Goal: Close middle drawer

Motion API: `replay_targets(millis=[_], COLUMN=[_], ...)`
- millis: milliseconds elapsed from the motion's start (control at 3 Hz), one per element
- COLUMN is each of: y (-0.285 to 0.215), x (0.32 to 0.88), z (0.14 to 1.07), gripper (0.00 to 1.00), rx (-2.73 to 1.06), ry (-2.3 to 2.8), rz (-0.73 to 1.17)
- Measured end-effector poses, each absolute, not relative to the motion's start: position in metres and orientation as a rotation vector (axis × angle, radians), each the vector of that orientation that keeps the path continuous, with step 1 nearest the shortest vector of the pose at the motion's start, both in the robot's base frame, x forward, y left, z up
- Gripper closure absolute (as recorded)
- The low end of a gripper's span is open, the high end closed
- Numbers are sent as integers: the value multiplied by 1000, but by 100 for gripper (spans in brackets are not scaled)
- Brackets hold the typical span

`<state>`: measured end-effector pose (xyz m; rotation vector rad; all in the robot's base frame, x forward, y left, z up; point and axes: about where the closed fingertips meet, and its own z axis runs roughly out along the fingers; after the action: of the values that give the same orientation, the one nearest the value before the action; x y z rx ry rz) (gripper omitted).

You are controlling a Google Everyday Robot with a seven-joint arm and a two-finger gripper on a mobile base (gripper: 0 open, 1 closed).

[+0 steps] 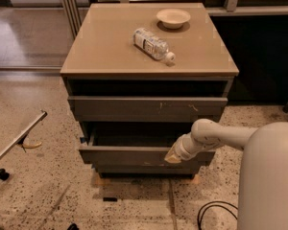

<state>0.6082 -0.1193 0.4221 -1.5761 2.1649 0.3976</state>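
Observation:
The middle drawer (pixel 125 155) is a wide grey-brown drawer with a plain front. It stands partly pulled out of the cabinet, and its dark inside shows behind the front. My gripper (pixel 173 156) is at the end of the white arm coming in from the right. It rests against the right part of that drawer's front. Above it is the drawer front with pale scratch marks (pixel 144 108), which also stands slightly out.
A plastic bottle (pixel 153 44) lies on its side on the cabinet top (pixel 101 51), with a pale bowl (pixel 173 17) behind it. A lower drawer front (pixel 144 168) sits under the middle one. A metal bar (pixel 19 138) leans at the left. A black cable (pixel 211 214) lies on the floor.

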Motion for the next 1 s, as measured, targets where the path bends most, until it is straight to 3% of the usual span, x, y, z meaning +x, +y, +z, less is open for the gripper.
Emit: replay_targets(millis=[667,1000], y=[-120,-121], x=[622,623], z=[429,429], gripper=[16,0], rx=[-1512,-1511], ry=[2179,2179], rz=[368,368])
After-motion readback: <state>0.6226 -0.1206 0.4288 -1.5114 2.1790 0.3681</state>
